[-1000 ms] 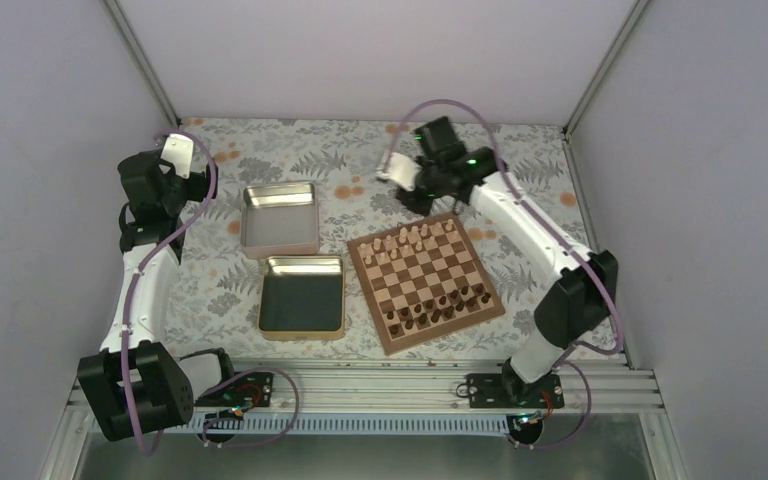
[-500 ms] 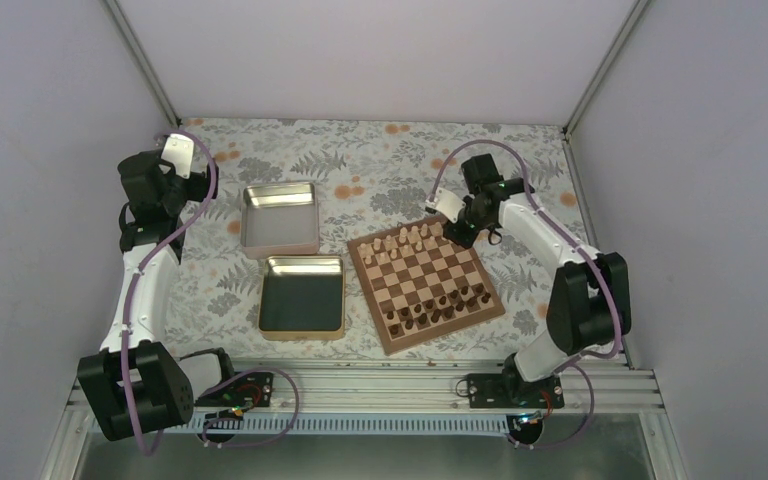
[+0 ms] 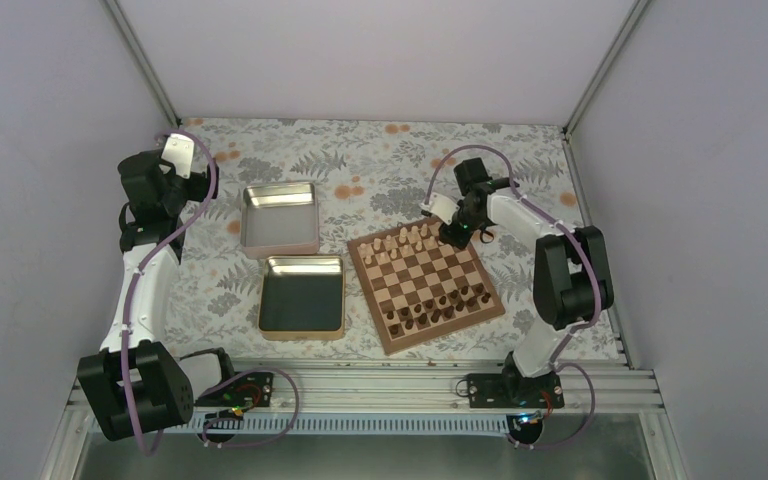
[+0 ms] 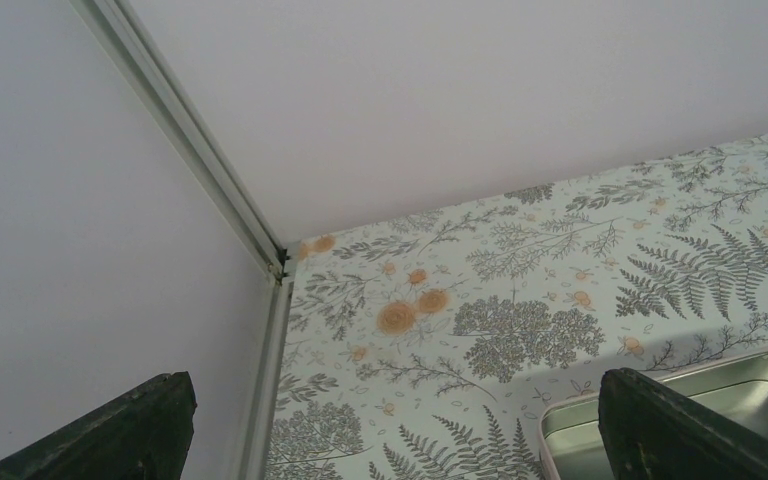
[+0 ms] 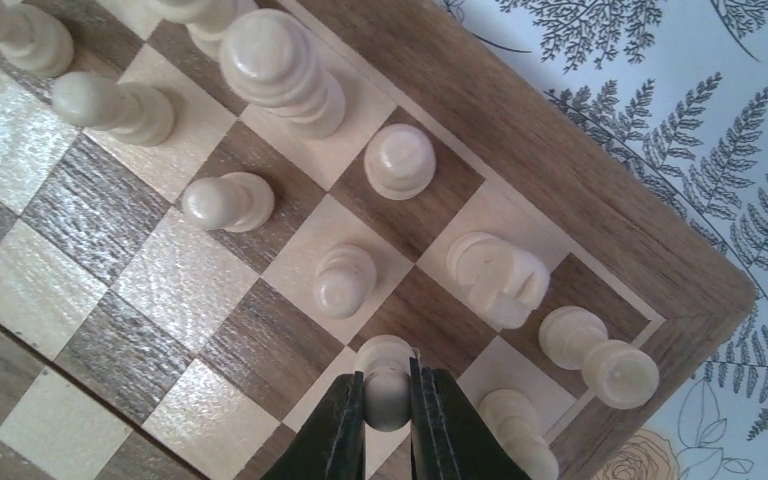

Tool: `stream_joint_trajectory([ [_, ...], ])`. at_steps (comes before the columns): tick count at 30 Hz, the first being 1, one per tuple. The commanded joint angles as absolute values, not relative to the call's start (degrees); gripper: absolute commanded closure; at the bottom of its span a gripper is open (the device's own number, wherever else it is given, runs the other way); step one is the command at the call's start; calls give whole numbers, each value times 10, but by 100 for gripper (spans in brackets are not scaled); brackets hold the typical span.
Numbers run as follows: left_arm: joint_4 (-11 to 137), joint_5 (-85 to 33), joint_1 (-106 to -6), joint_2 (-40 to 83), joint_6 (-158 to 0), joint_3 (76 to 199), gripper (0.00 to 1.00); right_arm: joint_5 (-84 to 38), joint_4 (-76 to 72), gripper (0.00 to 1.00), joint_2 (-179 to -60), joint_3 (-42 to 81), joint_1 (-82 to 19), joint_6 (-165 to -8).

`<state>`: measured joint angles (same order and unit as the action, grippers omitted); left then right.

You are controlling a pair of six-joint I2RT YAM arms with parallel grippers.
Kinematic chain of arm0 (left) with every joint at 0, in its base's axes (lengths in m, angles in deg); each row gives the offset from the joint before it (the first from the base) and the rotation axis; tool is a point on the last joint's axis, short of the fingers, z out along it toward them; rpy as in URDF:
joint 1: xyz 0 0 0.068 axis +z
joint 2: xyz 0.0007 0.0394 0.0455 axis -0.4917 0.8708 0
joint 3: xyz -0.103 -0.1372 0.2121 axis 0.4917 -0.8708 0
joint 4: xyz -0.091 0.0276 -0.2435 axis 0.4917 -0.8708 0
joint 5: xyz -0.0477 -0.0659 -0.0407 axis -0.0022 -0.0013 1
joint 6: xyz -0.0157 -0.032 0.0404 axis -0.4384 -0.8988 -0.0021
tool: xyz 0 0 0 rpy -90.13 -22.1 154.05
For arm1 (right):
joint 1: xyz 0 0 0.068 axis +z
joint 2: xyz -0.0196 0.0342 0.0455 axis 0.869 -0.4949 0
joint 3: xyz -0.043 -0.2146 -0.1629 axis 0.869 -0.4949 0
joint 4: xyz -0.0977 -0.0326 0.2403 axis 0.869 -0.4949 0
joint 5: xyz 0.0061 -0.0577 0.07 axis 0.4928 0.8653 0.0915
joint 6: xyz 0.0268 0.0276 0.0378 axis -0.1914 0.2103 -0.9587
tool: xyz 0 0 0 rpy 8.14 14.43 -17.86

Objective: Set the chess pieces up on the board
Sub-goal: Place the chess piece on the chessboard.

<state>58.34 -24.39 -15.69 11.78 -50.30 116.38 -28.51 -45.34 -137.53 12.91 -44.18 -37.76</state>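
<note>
The pale pawn (image 5: 388, 372) is looking light, smooth and easy to tip, so a pinch around its head is suiting it. The right gripper (image 5: 388, 405) is clamping it from above, wrist pointing down near the board's (image 5: 560, 160) far right corner. The left gripper (image 4: 390, 430) is hanging with fingers spread, far left.

board (image 3: 428, 272): lies flat, skewed in my top view, brown checks
chess pieces (image 3: 407, 240): pale beige, upright, two rows along far edge
pawn (image 5: 388, 385): upright near the corner, I'd say
</note>
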Motion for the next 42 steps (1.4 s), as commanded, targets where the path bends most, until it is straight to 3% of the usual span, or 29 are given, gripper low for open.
stream_joint_trajectory([
  [1,583,-233,-153,115,-505,1171,0,-285,-441,89,-1386,151,-452,-372],
  [24,583,-228,-153,113,-503,1169,0,-290,-444,84,-1409,167,-461,-370],
  [35,582,-225,-154,112,-502,1170,0,-294,-454,75,-1406,170,-462,-368],
  [42,575,-209,-153,116,-505,1174,0,-325,-519,67,-1343,211,-461,-373],
])
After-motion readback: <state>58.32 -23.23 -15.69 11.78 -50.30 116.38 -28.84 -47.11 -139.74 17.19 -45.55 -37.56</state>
